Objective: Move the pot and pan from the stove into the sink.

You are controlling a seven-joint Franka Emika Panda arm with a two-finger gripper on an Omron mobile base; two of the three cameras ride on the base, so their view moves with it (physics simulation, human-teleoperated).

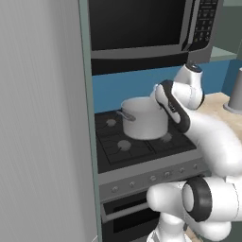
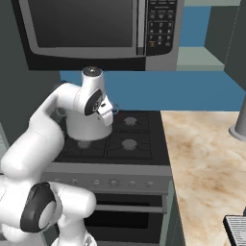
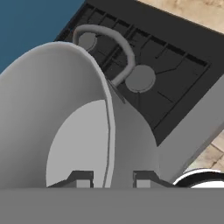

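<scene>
The silver-grey pot [image 1: 143, 120] [image 2: 85, 126] stands upright over the middle of the black stove [image 1: 118, 149] [image 2: 139, 139]. Whether its base rests on the grate or hangs just above it, I cannot tell. My gripper [image 3: 111, 179] is shut on the pot's right rim wall [image 3: 109, 131], one finger inside [image 3: 81, 178] and one outside. A loop handle [image 3: 120, 43] curves off that rim just beyond the fingers. In both base views the white hand [image 1: 186, 92] [image 2: 98, 103] sits at the pot's right rim. The pan and the sink are out of view.
A microwave [image 1: 142, 28] [image 2: 101, 29] hangs low above the stove. A tall grey panel [image 1: 42, 118] rises to the left. The beige counter [image 2: 206, 163] runs to the right, with a grey cylinder [image 2: 240, 122] [image 1: 235, 94] at its back and a dark object [image 2: 236, 229] near the front.
</scene>
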